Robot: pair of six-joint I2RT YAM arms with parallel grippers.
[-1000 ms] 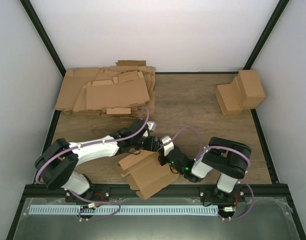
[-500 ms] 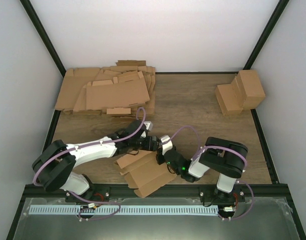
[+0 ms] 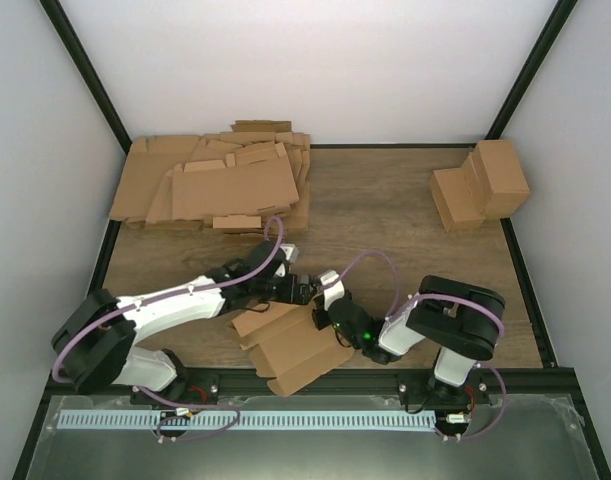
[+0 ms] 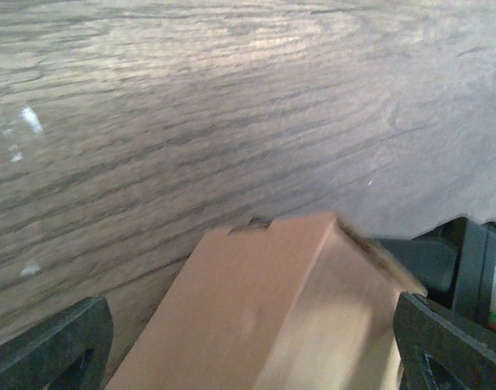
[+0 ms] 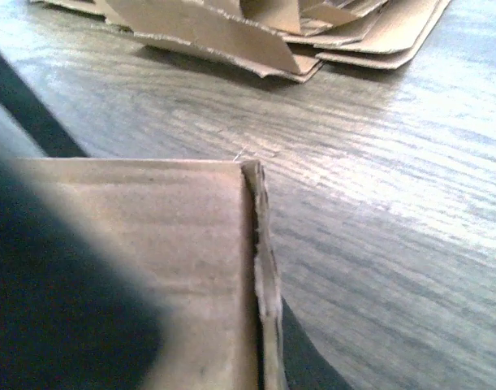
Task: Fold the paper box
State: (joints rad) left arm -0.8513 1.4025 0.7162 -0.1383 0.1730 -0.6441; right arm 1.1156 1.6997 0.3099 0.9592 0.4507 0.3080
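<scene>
– At the far left of the brown wooden table [image 3: 385, 215], what lies there?
– A loose heap of flat brown cardboard sheets [image 3: 210, 180]. Nearer, the left gripper [image 3: 303, 290] stands wide, with a cardboard panel between its fingers [image 4: 53, 345] and apart from both.
– And the part-folded brown cardboard paper box [image 3: 300, 355]?
– By the near edge, between the arms, long axis slanting from near left to far right. The right gripper [image 3: 325, 310] pinches a flap and hides that edge. At close range its fingers [image 5: 61, 325] are a dark blur. Far right stand closed brown cardboard cuboids [image 3: 482, 183].

Bright, even light; paper box [image 4: 264, 325] blurs close-up.
</scene>
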